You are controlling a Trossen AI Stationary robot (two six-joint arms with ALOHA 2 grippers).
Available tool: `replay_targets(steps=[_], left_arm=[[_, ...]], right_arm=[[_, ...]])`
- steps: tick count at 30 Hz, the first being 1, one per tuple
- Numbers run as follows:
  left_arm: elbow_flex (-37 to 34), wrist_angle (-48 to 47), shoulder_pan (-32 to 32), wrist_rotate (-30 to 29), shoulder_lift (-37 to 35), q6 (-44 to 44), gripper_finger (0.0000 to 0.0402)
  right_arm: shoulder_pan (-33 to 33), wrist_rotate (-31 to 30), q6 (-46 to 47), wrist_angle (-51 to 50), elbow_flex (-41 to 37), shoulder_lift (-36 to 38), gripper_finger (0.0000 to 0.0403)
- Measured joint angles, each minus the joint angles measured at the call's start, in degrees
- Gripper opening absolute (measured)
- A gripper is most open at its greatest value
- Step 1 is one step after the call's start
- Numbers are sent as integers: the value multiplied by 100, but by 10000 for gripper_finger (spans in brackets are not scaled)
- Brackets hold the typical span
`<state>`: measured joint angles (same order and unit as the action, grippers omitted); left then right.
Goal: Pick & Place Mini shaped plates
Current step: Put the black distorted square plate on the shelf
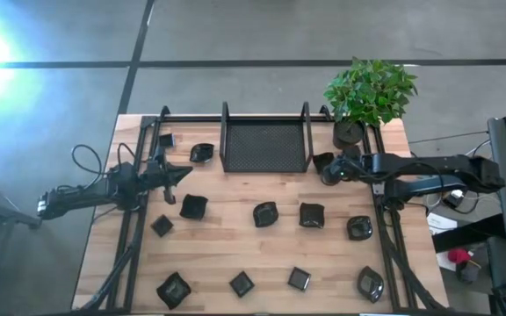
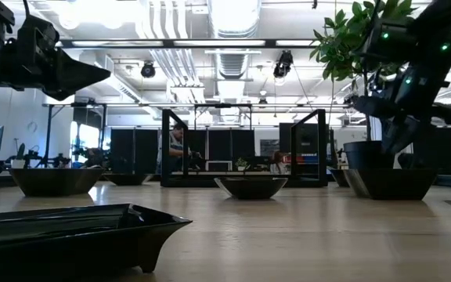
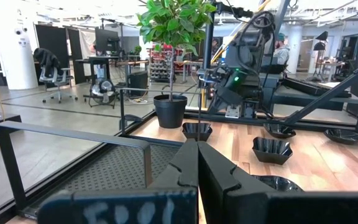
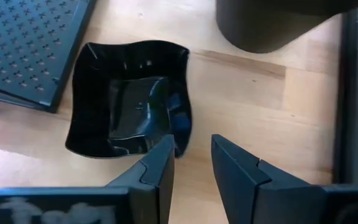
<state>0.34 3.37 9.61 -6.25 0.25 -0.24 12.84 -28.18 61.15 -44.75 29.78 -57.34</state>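
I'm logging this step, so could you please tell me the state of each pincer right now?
Left pincer: closed, holding nothing, above the table.
Right pincer: open, empty, over a square mini plate beside the mesh tray.

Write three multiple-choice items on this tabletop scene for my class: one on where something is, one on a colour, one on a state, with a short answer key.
1. Where does the plant pot stand?
A. At the table's far right corner, beside the mesh tray
B. In the middle of the near edge
C. Inside the mesh tray

2. What colour are the mini shaped plates, such as this one?
A. White
B. Black
C. Red

3. How does the right gripper stand to the plate beside the tray?
A. Shut on it and lifting it
B. Open just by it, with the plate resting on the wood
C. Far off, over the near edge

Key: 1 A, the high view shows the pot at that corner. 2 B, every plate is glossy black. 3 B, the right wrist view shows parted fingers and the plate flat on the table. The left gripper waits shut, left of the tray.
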Motion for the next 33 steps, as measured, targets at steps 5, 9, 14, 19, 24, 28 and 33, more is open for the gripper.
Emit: replay_targets(steps=[5,9,14,19,24,28,33], left_arm=[[0,-1,0,-1,0,0,0],[0,-1,0,1,0,-1,0],[0,-1,0,1,0,-1,0],[0,-1,-4,1,0,-1,0],[0,-1,-4,-1,0,-1,0],[0,-1,-2,0,0,0,0],[0,-1,-2,-1,0,1,0]], right_arm=[[200,19,-57,176,-2,-274,98],[341,183,-74,201,-6,-491,102],[422,278,-175,396,-13,-746,100],[446,294,-308,713,-24,-966,95],[448,286,-228,716,-35,-1210,94],[448,283,-328,801,-35,-1354,95],[446,336,-467,981,-34,-1408,80]])
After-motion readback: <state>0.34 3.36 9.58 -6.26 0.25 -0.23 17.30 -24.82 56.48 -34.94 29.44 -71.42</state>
